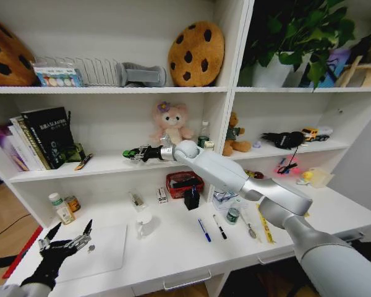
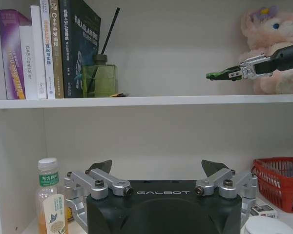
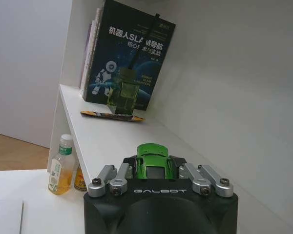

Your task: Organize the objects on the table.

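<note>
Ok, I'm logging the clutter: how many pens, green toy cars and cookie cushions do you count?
Pens: 2, blue pen and black pen on the table.
Green toy cars: 1, green toy car held in the right hand over the middle shelf.
Cookie cushions: 2, left cushion and right cushion on the top shelf.
Total: 5.
The left hand, open, hovers by the laptop.

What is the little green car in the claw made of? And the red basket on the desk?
The green toy car looks like glossy painted metal or plastic; it shines. The red basket seems to be plastic mesh, with see-through holes.
</note>
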